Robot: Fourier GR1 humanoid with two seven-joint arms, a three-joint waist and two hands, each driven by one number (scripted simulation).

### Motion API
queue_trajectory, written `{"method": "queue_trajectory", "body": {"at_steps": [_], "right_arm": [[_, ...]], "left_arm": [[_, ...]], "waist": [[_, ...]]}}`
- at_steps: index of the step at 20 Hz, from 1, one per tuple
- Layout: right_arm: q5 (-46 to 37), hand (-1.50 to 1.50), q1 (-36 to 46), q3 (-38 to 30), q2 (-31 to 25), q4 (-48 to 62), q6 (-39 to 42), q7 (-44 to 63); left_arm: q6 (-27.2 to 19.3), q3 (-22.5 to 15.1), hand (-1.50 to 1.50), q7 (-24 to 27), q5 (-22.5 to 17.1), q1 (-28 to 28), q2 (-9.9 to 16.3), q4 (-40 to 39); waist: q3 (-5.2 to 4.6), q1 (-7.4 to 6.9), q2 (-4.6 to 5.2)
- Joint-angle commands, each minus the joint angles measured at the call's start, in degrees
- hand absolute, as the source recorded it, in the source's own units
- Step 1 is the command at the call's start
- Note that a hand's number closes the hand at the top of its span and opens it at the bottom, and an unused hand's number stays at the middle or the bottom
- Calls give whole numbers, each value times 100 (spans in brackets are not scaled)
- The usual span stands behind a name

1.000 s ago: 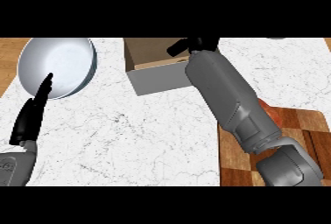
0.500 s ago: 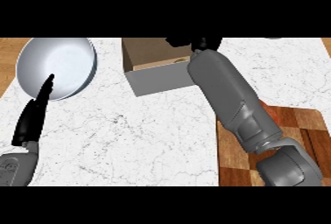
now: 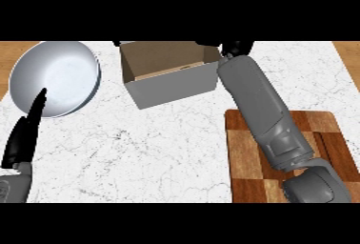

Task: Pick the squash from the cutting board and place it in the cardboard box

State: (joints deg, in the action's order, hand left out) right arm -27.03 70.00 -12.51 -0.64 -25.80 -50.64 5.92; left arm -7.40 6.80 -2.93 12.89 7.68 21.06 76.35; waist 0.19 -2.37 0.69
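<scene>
From my seat I cannot see the squash anywhere: the cutting board (image 3: 247, 143) shows only bare checkered wood on either side of my right forearm, and the inside of the cardboard box (image 3: 169, 71) that faces me shows brown walls and nothing else, so I judge the squash is either under my right hand (image 3: 237, 47) or already down in the box out of sight. That hand sits at the top edge of the view, just beside the box's right rim, and so little of it shows that I cannot tell whether its fingers are curled or spread. The main risk as I see it is the rim: the hand looks to be at the box's edge rather than over its middle, so a release there could send the squash onto the marble counter (image 3: 162, 152) outside the wall, and the forearm could nudge the light box sideways. The box sits askew, which narrows the opening toward me. A silver bowl (image 3: 56, 78) lies to the left, well apart from the box. My left hand (image 3: 22, 138) rests at the left edge, fingers straight and pointing up, overlapping the bowl's lower rim in view, out of the way.
</scene>
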Motion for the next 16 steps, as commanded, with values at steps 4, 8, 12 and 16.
{"method": "queue_trajectory", "body": {"at_steps": [4, 8, 12, 16], "right_arm": [[209, -150, -1251, 136, -171, -1088, 395, -156], [192, -150, -2172, 397, -471, -2172, 849, 31], [115, -150, -3052, 753, -792, -3634, 1471, 642], [153, -150, -4004, 1131, -1033, -4933, 2340, 1316]], "left_arm": [[98, 241, 0, -182, -167, -453, 24, 271], [71, 276, 0, -155, -75, -308, 50, 106], [26, 321, 0, 265, -63, -643, -30, 33], [219, 481, 0, -135, -180, -232, 216, -16]], "waist": [[-18, 298, -121], [-21, 394, -132], [-24, 418, -143], [-27, 497, -158]]}}
